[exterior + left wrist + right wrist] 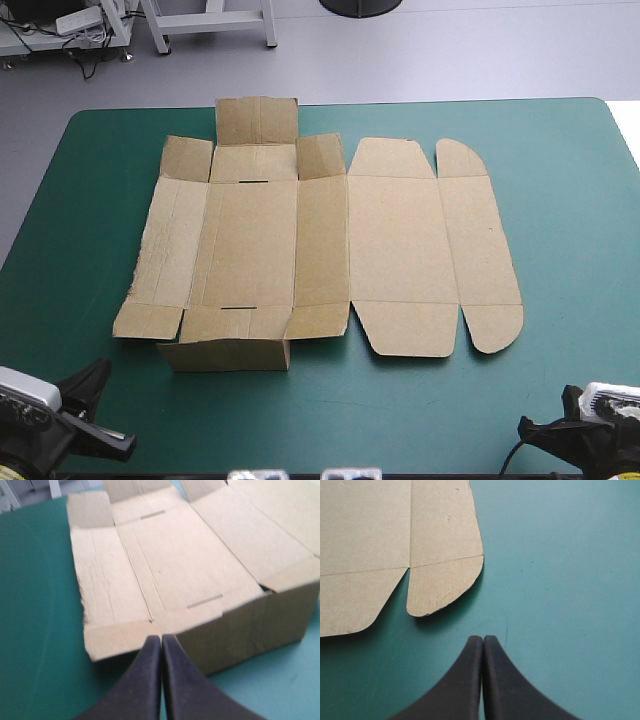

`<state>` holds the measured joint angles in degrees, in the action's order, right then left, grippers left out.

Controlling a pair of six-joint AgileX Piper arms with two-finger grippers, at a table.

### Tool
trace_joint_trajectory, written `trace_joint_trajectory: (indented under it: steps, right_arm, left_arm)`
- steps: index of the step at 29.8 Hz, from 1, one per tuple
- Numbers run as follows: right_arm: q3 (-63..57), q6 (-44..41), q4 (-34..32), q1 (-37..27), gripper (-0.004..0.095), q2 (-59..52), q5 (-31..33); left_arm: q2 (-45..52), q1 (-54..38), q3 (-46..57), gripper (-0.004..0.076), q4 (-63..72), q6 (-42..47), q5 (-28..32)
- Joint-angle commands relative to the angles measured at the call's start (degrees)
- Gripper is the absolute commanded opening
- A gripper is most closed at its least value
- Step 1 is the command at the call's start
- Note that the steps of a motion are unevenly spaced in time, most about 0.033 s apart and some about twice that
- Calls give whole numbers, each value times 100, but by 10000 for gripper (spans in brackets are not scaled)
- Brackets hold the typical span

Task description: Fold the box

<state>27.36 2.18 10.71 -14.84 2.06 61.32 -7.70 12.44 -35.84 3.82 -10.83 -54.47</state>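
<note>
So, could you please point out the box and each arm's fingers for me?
box (395, 245): high view, on its flat middle panel.
left fingers (149, 662): left wrist view, on one shut finger, near the tip.
right fingers (470, 662): right wrist view, on one shut finger, near the tip.

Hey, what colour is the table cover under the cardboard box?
Teal-green, plain with no pattern. The table cover shows best in the high view, all around the flat brown box.

No legible text or labels anywhere

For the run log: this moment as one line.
box: mostly flat, near flap raised | left gripper: shut | right gripper: shut, off box
</note>
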Motion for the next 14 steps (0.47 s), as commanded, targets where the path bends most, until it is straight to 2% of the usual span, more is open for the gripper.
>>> trace_joint_trajectory:
  steps: [1,6,10,14]
  right_arm:
    - [120,69,92,9,-13,99,-410]
    - [120,69,106,9,-13,99,-410]
    - [120,69,106,9,-13,99,-410]
    - [120,69,106,9,-13,99,-410]
  left_arm:
    - [-789,21,-724,-10,-382,70,674]
    - [-2160,21,-1810,-10,-1596,89,720]
    - [-3278,21,-2591,-10,-2846,671,679]
    - [-4325,21,-3148,-10,-3810,1083,332]
